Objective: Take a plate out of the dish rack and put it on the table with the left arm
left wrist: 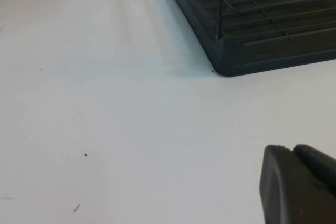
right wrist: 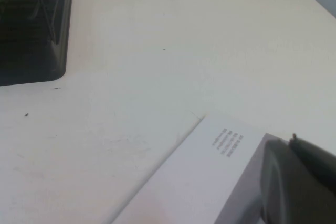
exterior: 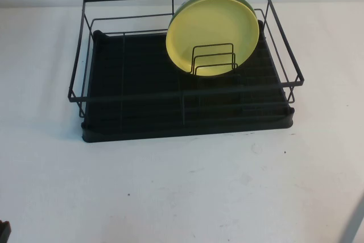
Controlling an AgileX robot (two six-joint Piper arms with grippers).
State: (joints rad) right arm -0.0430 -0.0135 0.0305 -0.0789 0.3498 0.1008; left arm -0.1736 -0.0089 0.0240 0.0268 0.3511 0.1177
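The yellow plate [exterior: 211,33] leans upright in the dish rack's [exterior: 187,92] far right, well beyond the left gripper [left wrist: 299,184] and right gripper [right wrist: 296,179], both low over the table [exterior: 182,192], fingers' spread untellable

Soft, even light washes the flat white bench [exterior: 182,197] bright, nearly overexposed at the far edge. The black wire-frame dish rack [exterior: 108,123] casts only a faint shadow at its base. Both wrist views are soft, and the dark near-lens shapes are blurred.
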